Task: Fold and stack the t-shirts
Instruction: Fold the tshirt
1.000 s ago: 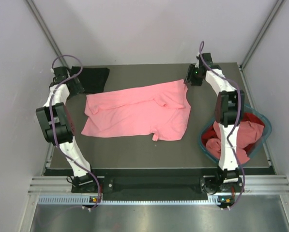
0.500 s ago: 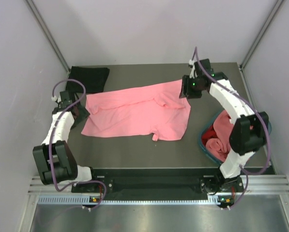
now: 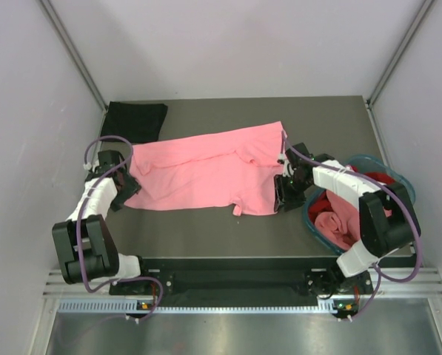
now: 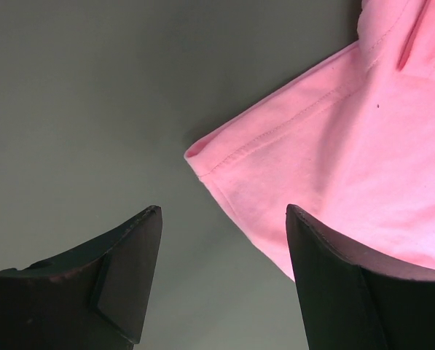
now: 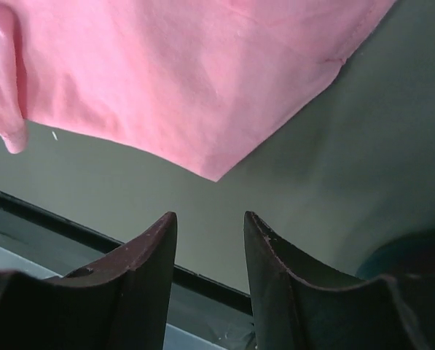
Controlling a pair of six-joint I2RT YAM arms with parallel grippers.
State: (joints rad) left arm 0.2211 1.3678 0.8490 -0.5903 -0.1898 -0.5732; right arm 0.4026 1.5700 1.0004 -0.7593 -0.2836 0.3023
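Two tools: both of yours stand with their fingers apart and nothing between them.
Left tool (image 3: pixel 126 194): you have it low at the left near corner of the pink t-shirt (image 3: pixel 206 170). In its wrist view (image 4: pixel 221 219) the hemmed corner of the pink t-shirt (image 4: pixel 363 146) lies just ahead of the gap. One finger (image 4: pixel 348 292) overlaps the cloth edge, and you cannot tell whether it touches.
Right tool (image 3: pixel 284 198): you have it at the shirt's right near corner, between the shirt and the basket (image 3: pixel 357 157). From its wrist (image 5: pixel 210 219) the cloth's point (image 5: pixel 166 73) sits just beyond the fingertips.
Pink t-shirt: it lies spread and rumpled across the middle of the worktop (image 3: pixel 317 126), its long side running left to right.
Black t-shirt (image 3: pixel 135 122): it lies flat at the far left corner, just beyond the pink one's left end.
Basket: round and teal, it stands at the right edge and holds a red t-shirt (image 3: pixel 377 180) and a pink bundle (image 3: pixel 335 222). Your right arm crosses above it.
Worktop: you see a dark grey matte slab in every view (image 4: pixel 93 87) (image 5: pixel 348 146).
Room: pale lilac-grey walls (image 3: pixel 228 44) close three sides, and metal struts (image 3: pixel 72 52) slant in the far corners. A ribbed aluminium rail (image 3: pixel 228 285) at the near edge carries both arm bases.
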